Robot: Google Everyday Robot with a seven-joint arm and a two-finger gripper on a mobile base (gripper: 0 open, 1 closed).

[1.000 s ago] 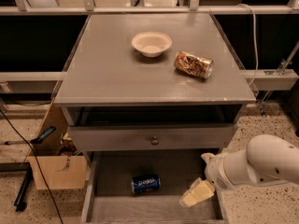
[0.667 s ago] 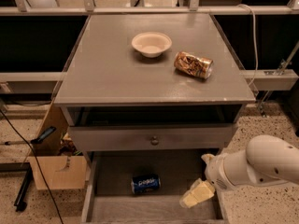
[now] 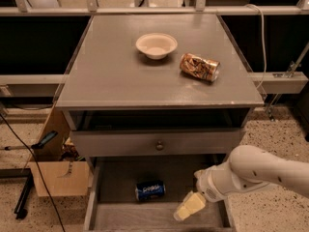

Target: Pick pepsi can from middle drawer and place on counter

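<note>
— At the foot of a grey wooden cabinet, what lies in the pulled-out middle drawer (image 3: 113, 178)?

— One pepsi can (image 3: 150, 190), dark blue with white lettering. It lies on its side on the wood-grain floor, near the middle and clear of the low side walls.

— And the robot?

— One smooth, rounded white arm (image 3: 256, 170) comes in from the right. Its pale yellow claw (image 3: 189, 206) hangs over the right part of the drawer. It is near the can, to the can's right, and not touching it. The claw has hold of nothing, and it is fully open.

— What stands in the way?

— Only bare drawer floor separates claw and can. Above the back of the tray runs a grey drawer front (image 3: 116, 143) with one small round knob (image 3: 159, 145).

— And on top?

— The flat, square, painted surface (image 3: 111, 79) carries two things. One shallow, round, cream bowl (image 3: 156, 45) sits towards the back. One gold-and-brown patterned can (image 3: 199, 67) lies on its side to the bowl's right, apart from it.

— Around the cabinet?

— One cardboard box (image 3: 55, 180) stands on the speckled floor (image 3: 277, 129) at left. One pale cable (image 3: 262, 37) hangs at right.
</note>
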